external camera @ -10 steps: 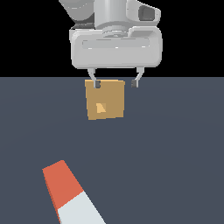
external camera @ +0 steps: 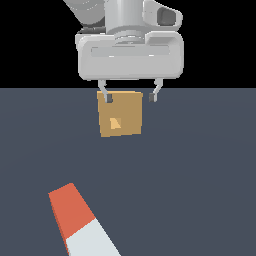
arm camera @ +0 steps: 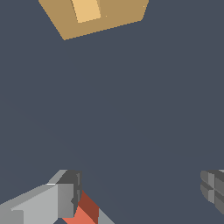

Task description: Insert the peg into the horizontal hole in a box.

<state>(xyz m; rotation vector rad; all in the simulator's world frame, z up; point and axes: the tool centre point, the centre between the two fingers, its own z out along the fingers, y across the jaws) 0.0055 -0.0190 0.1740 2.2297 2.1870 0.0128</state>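
The peg (external camera: 80, 220) lies flat on the dark floor near the front of the exterior view, its orange-red half farther from the camera and its white half nearer. Behind it stands the tan box (external camera: 120, 120), with the lighter square hole (external camera: 115, 123) in the face turned to the camera. My gripper (external camera: 130, 98) hangs open high above the floor, in front of the box's upper edge, holding nothing. In the wrist view the box (arm camera: 98, 17) and its hole (arm camera: 86, 9) show far off, and a bit of the peg's red end (arm camera: 83, 212) peeks out beside one finger (arm camera: 65, 197).
A flat dark grey floor (external camera: 200, 175) spreads all around the box and the peg. Nothing else stands on it. Above the floor's far edge the background is black.
The scene looks almost the same as half a second ago; the gripper has moved slightly, while the box and the peg keep their places.
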